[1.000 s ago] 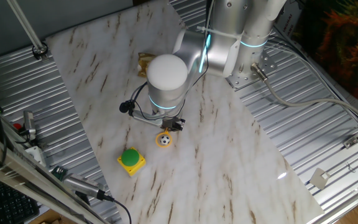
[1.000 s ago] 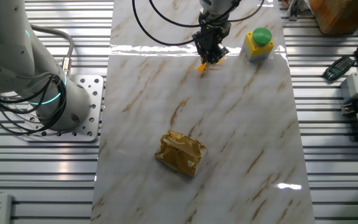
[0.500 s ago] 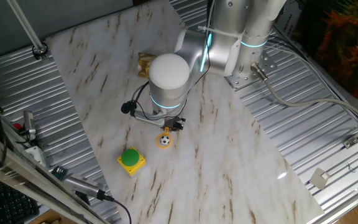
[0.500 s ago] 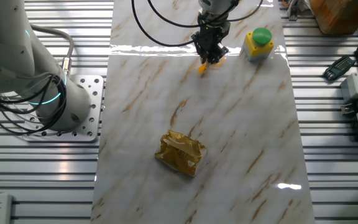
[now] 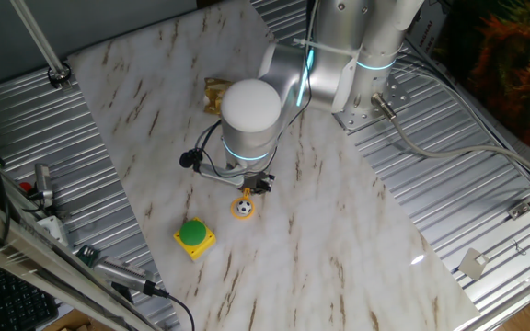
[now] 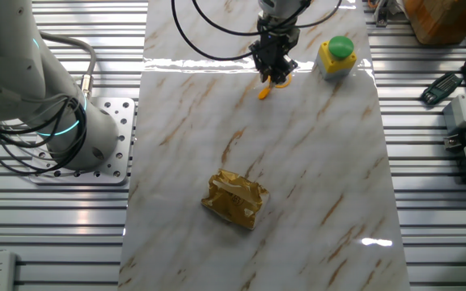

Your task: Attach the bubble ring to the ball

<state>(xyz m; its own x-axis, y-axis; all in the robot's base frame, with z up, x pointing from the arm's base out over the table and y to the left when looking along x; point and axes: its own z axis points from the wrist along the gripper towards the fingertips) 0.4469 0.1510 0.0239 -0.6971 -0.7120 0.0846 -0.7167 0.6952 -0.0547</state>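
Note:
The tiny black-and-white ball (image 5: 244,209) lies on the marble board with the orange-yellow bubble ring (image 5: 243,199) round it. The ring's short handle points toward the gripper. In the other fixed view the handle (image 6: 264,90) sticks out below the gripper, and the ball is hidden behind the fingers. My gripper (image 5: 252,187) hangs straight down just above the ring's handle end, mostly hidden under the white wrist. It also shows in the other fixed view (image 6: 275,74) as dark fingers close together over the ring. Whether they grip the ring is not visible.
A green round button on a yellow square base (image 5: 193,235) stands close to the ball; it also shows in the other fixed view (image 6: 338,53). A crumpled golden wrapper (image 6: 235,198) lies mid-board. Ribbed metal table (image 5: 486,211) surrounds the marble board (image 5: 339,248). Black cables (image 5: 201,164) hang off the wrist.
The wrist has shifted very slightly. The ring's handle shows a little lower and clearer below the fingers in the other fixed view. Ball, button and wrapper have not moved.

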